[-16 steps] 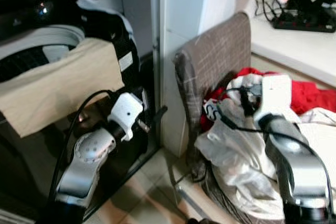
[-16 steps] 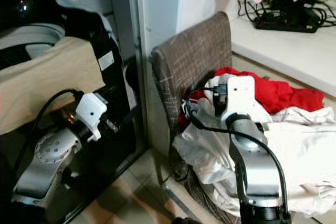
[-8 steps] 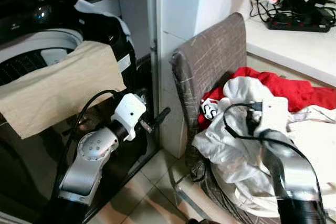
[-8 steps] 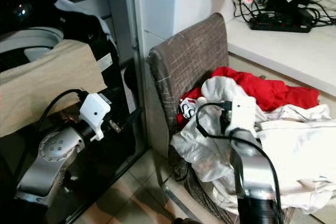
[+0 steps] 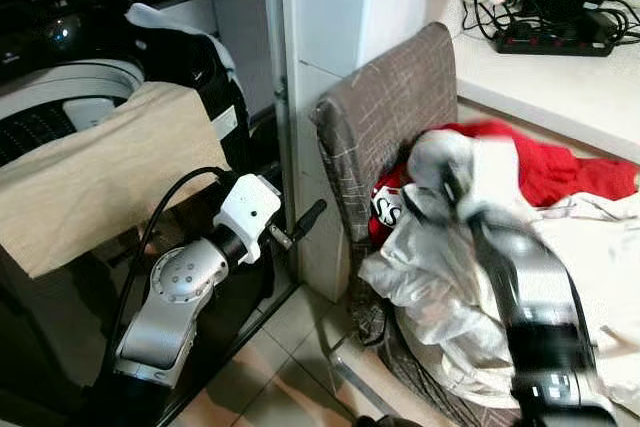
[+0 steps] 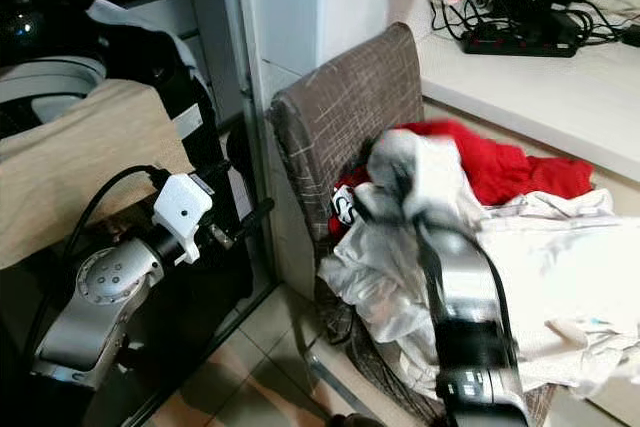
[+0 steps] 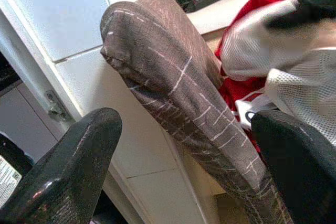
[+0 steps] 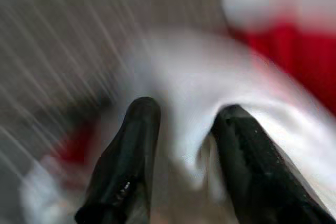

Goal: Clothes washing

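The laundry pile — white garments with a red garment behind them — lies heaped in the chair with the brown checked cover, at about 3 o'clock from the washing machine, whose open top sits at 9 o'clock in the head views with a beige cloth draped over its rim. Judging by how much remains in the chair, the wash is barely begun: nearly all the clothes are yet to be carried across. The right gripper is down on the white fabric near the chair back, its arm blurred by motion; its 2 fingers stand apart with a bunch of white cloth between them, but whether they have clamped it I cannot tell. The left gripper is held out low between machine and chair, pointing toward 2 o'clock at the chair back — its fingers spread wide, holding nothing.
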Robot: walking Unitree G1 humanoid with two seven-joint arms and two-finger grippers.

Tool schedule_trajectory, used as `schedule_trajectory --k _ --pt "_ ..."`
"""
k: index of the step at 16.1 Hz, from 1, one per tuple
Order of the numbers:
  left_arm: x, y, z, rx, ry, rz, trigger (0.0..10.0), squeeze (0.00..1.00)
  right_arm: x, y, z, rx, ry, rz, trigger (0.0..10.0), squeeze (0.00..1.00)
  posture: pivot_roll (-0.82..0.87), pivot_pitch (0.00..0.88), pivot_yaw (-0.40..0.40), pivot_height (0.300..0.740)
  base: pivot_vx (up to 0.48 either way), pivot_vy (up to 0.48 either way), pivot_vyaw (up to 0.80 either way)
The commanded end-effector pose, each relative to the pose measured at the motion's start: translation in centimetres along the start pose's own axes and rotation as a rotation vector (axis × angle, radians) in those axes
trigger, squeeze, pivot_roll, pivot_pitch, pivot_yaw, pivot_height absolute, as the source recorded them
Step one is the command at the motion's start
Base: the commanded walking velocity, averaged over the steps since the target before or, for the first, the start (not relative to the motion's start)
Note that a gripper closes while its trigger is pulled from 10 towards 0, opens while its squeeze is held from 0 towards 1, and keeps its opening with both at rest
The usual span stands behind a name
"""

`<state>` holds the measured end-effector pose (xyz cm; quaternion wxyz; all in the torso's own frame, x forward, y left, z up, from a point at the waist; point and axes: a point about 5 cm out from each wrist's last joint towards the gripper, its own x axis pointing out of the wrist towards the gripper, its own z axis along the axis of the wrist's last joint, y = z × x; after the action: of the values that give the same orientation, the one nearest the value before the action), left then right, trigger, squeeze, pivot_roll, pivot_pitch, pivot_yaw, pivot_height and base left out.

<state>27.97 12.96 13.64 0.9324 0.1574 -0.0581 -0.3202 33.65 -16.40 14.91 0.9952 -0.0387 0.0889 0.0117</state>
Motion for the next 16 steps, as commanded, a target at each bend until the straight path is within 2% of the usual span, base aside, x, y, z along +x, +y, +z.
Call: schedule_trajectory --k 1,7,9,10,12,14,16 --pt "0.1 0.1 0.0 0.013 0.006 0.005 10.0 0.0 0.0 0.8 2.2 -0.012 -0.101 0.048 0.0 0.0 -0.07 0.0 -0.01 0.732 0.0 0.0 0.0" --pt "0.1 0.1 0.0 0.014 0.004 0.009 10.0 0.0 0.1 0.8 3.7 -0.009 -0.17 0.072 0.0 0.0 -0.06 0.0 -0.012 0.732 0.0 0.0 0.0" --pt "0.1 0.1 0.0 0.016 0.004 0.01 10.0 0.0 0.0 1.1 5.3 -0.022 -0.235 0.086 0.0 0.0 -0.06 0.0 -0.006 0.732 0.0 0.0 0.0" --pt "0.1 0.2 0.1 0.017 0.002 0.008 10.0 0.0 -0.1 1.5 7.6 -0.046 -0.321 0.109 0.0 0.0 -0.06 0.0 -0.006 0.732 0.0 0.0 0.0" --pt "0.2 0.2 0.2 0.02 -0.001 0.007 10.0 0.0 -0.1 1.8 10.5 -0.051 -0.386 0.149 0.0 0.0 -0.06 0.0 -0.006 0.732 0.0 0.0 0.0" --pt "0.3 0.2 0.3 0.02 -0.005 0.008 10.0 0.0 0.0 1.7 11.9 -0.056 -0.44 0.152 0.0 0.0 -0.06 0.0 -0.006 0.732 0.0 0.0 0.0" --pt "0.4 0.2 0.3 0.017 -0.007 0.01 10.0 0.0 0.0 1.7 12.2 -0.052 -0.465 0.144 0.0 0.0 -0.06 0.0 -0.01 0.732 0.0 0.0 0.0"
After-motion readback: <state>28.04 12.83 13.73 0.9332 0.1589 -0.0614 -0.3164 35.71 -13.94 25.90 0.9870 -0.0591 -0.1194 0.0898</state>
